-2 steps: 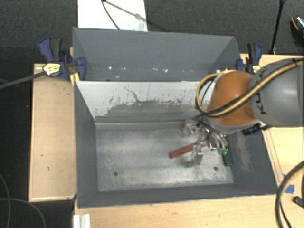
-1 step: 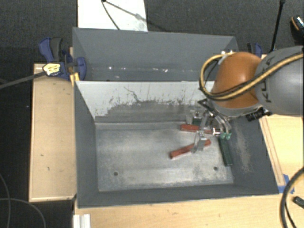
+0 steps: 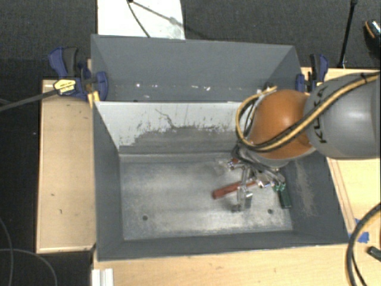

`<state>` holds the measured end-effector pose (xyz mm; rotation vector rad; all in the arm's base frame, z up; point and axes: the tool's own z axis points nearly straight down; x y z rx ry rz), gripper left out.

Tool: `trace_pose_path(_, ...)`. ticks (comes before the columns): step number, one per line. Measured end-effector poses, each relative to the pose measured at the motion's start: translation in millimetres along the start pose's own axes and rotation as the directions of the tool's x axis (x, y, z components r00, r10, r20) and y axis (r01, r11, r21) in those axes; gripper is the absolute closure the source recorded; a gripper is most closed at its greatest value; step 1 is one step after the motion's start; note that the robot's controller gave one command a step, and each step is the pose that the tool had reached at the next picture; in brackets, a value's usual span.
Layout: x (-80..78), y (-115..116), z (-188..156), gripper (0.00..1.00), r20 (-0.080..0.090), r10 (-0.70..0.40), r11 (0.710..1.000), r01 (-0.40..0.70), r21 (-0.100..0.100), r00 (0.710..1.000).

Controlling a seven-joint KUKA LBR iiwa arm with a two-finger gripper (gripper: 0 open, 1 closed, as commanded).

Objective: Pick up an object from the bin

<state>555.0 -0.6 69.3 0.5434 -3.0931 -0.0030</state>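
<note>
My gripper (image 3: 243,196) is low over the bin floor at the right of the middle, under the arm's orange cover. A thin reddish-brown stick-like thing (image 3: 224,190) lies on the floor, its right end reaching in under the gripper. Whether it is gripped, I cannot tell. A small dark green piece (image 3: 283,196) lies just to the right of the gripper, close to the bin's right wall.
The arm with its orange cover and cables comes in from the right and hides the back right part of the bin floor. The bin's sloped walls rise close to the gripper on the right.
</note>
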Motion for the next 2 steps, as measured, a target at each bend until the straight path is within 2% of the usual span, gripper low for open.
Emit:
trace_pose_path(1,-0.7,-1,-1,1.00,0.002,0.008,1.000,-0.008,0.002,1.000)
trace_pose_path(2,4.4,-13,-195,1.00,0.011,-0.097,0.995,0.097,0.007,0.995)
